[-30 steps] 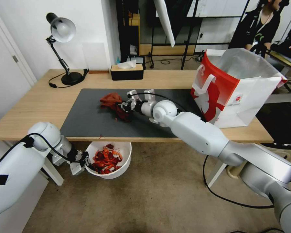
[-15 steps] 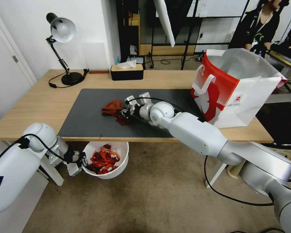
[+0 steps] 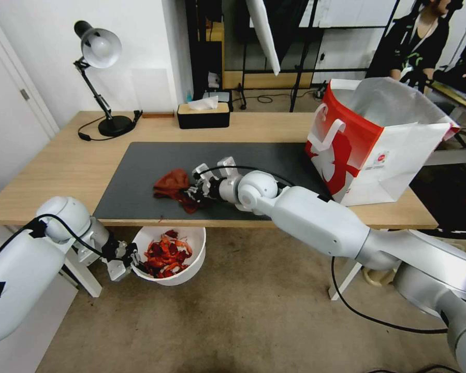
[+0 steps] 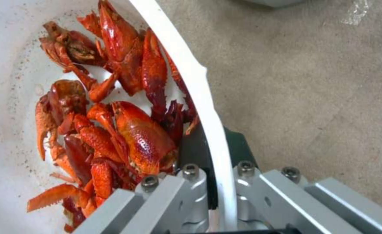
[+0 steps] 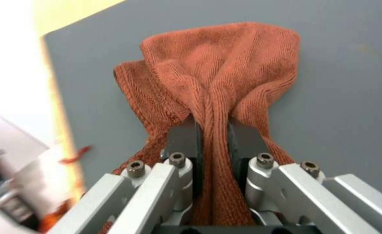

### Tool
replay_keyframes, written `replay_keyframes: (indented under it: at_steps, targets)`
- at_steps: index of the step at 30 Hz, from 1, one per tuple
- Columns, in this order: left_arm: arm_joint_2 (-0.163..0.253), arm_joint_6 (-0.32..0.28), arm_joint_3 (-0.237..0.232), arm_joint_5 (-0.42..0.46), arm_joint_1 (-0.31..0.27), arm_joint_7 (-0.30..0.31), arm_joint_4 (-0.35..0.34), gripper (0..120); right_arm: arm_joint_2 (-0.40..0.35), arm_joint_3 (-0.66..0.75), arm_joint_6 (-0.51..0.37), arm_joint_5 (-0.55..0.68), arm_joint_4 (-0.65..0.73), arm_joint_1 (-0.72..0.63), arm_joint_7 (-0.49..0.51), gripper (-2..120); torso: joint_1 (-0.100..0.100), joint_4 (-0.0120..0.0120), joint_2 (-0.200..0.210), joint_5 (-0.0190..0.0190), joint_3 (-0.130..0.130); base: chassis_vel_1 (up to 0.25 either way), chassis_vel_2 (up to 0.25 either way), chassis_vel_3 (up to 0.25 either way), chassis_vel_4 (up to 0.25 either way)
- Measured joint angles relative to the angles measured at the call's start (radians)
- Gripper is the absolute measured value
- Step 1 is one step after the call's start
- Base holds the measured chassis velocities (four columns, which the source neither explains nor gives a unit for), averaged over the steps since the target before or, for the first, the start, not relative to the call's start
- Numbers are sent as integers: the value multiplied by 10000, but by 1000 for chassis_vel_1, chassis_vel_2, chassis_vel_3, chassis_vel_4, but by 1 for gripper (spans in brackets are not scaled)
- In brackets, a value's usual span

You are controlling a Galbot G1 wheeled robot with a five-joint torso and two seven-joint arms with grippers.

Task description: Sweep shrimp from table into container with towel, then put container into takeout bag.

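Observation:
The rust-brown towel [image 3: 172, 182] lies bunched on the dark mat [image 3: 140, 166] of the table [image 3: 57, 166], near its front edge. My right gripper [image 3: 191, 192] is shut on the towel [image 5: 225, 58], a fold pinched between its fingers [image 5: 186, 136]. Below the table edge, the white container [image 3: 194, 269] hangs over the floor with the shrimp [image 3: 163, 256] heaped inside. My left gripper [image 3: 132, 259] is shut on the container's rim [image 4: 199, 84], next to the shrimp [image 4: 126, 123]. The red and white takeout bag [image 3: 367, 140] stands open at the table's right end.
A desk lamp [image 3: 101, 52] and a black tissue box [image 3: 203, 115] stand along the table's far side. A small red scrap [image 5: 76, 155] lies at the table's front edge beside the mat. Carpet floor spreads under the container.
My right gripper has dragged the towel across the mat toward the table's front edge. The left gripper and container have shifted slightly left under the edge.

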State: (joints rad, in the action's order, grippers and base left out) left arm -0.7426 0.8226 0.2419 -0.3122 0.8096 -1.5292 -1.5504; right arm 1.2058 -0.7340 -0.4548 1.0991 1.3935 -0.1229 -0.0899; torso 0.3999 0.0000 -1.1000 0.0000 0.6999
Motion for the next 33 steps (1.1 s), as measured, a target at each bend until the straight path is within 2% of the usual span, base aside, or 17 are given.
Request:
replay_keyframes:
  at_steps: [14,19,25,33]
  targets:
    - [-47,0,116,2,31,0,-32,0,-843,-931,-213,1166,2675,-142,366,10,-1,0,-1,0,0,0,0,0,0]
    - [-59,0,144,0,81,1,-62,0,-1046,-906,-211,1345,3135,-249,418,10,0,0,0,0,0,0,0,0,0]
    - [-81,0,202,-58,263,1,-229,0,-1592,-257,250,1602,3900,-550,449,10,0,0,-1,1,0,0,0,0,0]
    - [-122,-6,167,-107,319,1,-401,0,-1928,830,713,1658,4293,-1079,684,10,0,0,0,1,0,0,0,0,0]
